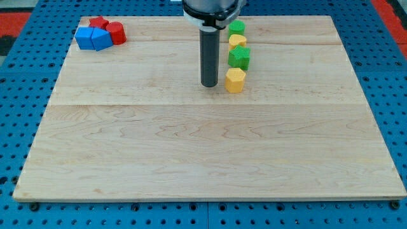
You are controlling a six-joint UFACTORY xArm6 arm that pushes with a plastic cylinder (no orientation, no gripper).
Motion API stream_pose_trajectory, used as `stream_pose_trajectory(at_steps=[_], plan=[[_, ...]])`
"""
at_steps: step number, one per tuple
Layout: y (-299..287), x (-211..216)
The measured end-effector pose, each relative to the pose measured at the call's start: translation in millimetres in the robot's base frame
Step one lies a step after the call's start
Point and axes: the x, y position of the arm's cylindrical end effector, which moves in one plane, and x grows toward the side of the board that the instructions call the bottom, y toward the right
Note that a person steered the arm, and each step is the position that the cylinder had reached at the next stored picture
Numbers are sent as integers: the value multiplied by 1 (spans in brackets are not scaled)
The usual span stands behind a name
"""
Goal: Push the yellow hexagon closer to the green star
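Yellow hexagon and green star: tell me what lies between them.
Nothing lies between them. In the camera view the yellow hexagon sits just below the green star, apparently touching it. My tip stands just to the hexagon's left.

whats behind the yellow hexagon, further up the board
Directly above the yellow hexagon sits the green star, apparently touching it, then another yellow block and a green block. My tip stands just to the hexagon's left.

Pale, smooth wooden board (191,146); matt dark rod (209,57).
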Motion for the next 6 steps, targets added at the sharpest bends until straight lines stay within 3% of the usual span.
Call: stream_pose_trajectory(at_steps=[3,4,5,6], plan=[[33,0],[26,44],[58,45],[59,18]])
